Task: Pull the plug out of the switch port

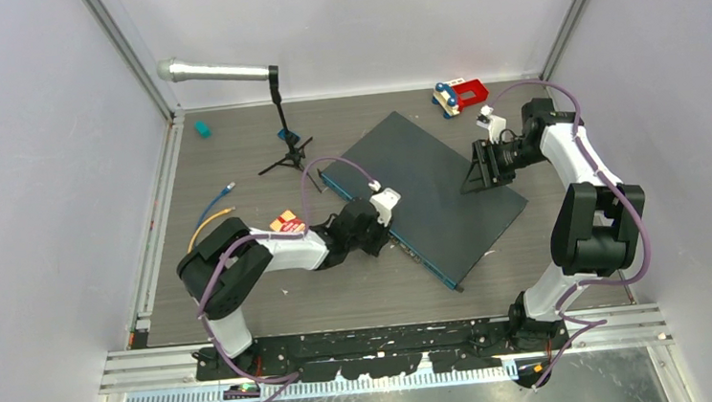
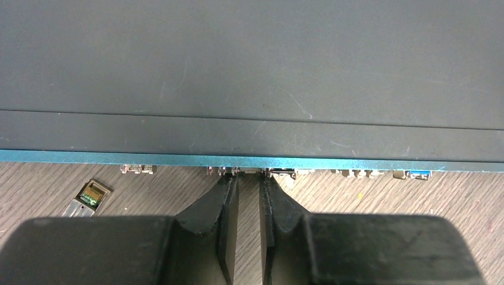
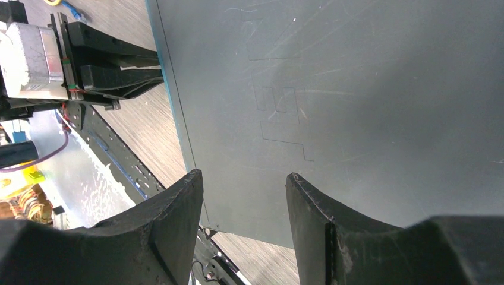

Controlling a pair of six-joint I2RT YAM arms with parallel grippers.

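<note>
The switch, a flat dark grey box with a thin blue front edge, lies at an angle mid-table. My left gripper is at that edge's port row. Its fingers stand a narrow gap apart, and their tips pinch a small pale plug that sits in a port. Only a sliver of the plug shows. The top view has this gripper against the switch's near-left edge. My right gripper is open above the switch's top panel, with nothing between its fingers; from above, it points down at the switch's right part.
A small loose metal module lies on the wood floor left of my left fingers. Blue and yellow cables trail at the left. A microphone on a tripod, a teal bit and a red toy stand at the back.
</note>
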